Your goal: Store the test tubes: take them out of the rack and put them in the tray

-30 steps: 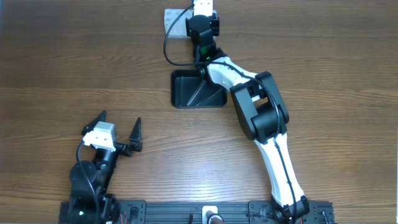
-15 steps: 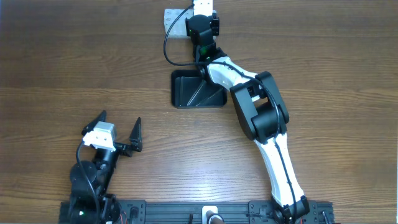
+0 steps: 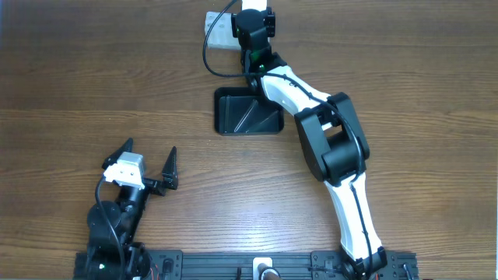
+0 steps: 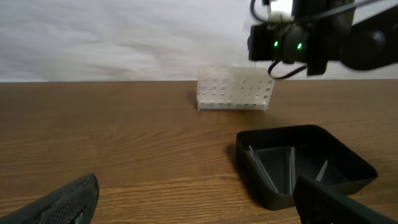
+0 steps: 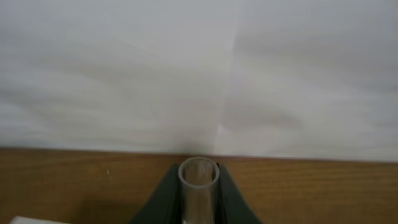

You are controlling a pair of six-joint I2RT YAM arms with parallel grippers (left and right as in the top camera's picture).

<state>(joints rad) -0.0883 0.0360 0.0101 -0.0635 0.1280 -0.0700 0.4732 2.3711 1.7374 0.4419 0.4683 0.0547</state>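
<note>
In the right wrist view, the right gripper [image 5: 199, 200] is seen clenched on a clear test tube [image 5: 199, 184], which is held upright between the two dark fingers [image 5: 163, 202] with its open mouth above them. A wooden table [image 5: 74, 180] is seen beyond the gripper.

In the top view, the right arm is stretched to the far edge of the table, where the white rack [image 3: 218, 29] lies just beside its gripper. The black tray [image 3: 220, 113] is set nearer that arm's base than the gripper. The left gripper [image 3: 149, 159] is held released, its fingers spread wide, well apart from tray and rack.

In the left wrist view, the tray is found ahead of the left gripper, with stored tubes [image 4: 290, 171] lying inside, and the rack stands beyond it.
</note>
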